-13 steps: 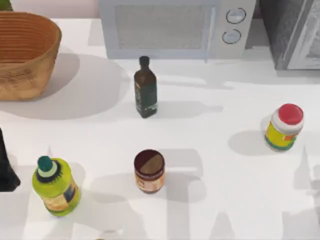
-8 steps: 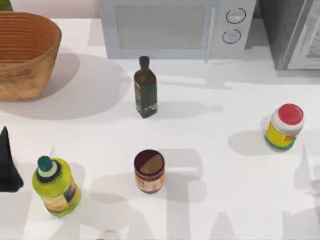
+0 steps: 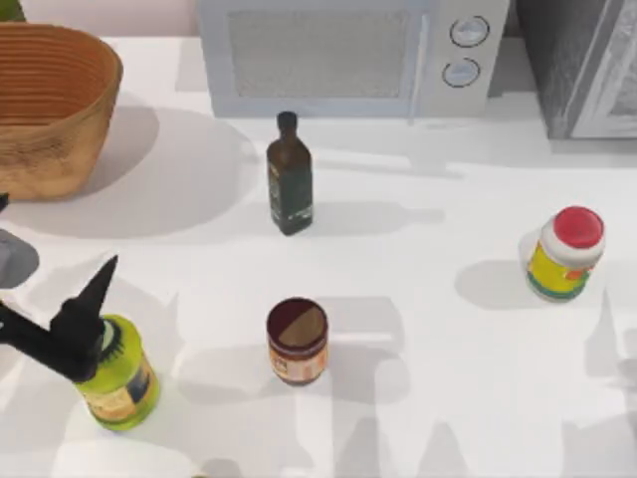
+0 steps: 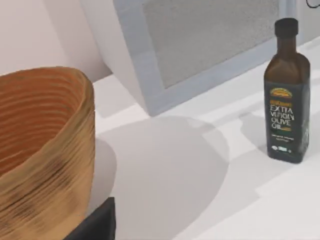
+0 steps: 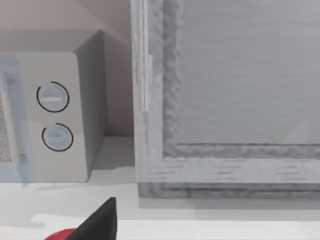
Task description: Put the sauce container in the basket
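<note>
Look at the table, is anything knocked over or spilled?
No. The squat brown-lidded sauce jar, tall dark green oil bottle, lime-green bottle and red-capped jar all stand upright. The left gripper hangs over the lime-green bottle, away from the sauce jar.

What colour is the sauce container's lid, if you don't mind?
Dark brown, shading to tan on one side; the sauce container shows best in the top view.

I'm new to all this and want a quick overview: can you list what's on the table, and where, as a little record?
sauce container: upright, front centre of table
basket: far left corner
olive oil bottle: upright, before the microwave
green bottle: front left, partly under the left gripper
red-capped jar: right side
task state: sauce container not yet grasped
</note>
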